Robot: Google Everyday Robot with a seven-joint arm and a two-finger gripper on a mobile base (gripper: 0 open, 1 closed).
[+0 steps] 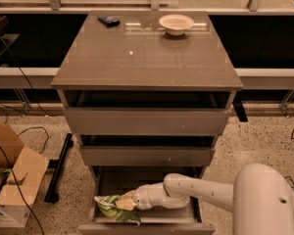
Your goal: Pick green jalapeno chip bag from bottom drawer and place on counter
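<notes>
Down in the open bottom drawer [147, 227], the bag [109, 208] is seen at the left front corner, with the gripper [125, 203] set against its right end. The bag is clasped. The reach is judged done; the bag is already being raised. Lifting it out and setting it on the counter [137, 58], near the bowl [176, 23], is left.
</notes>
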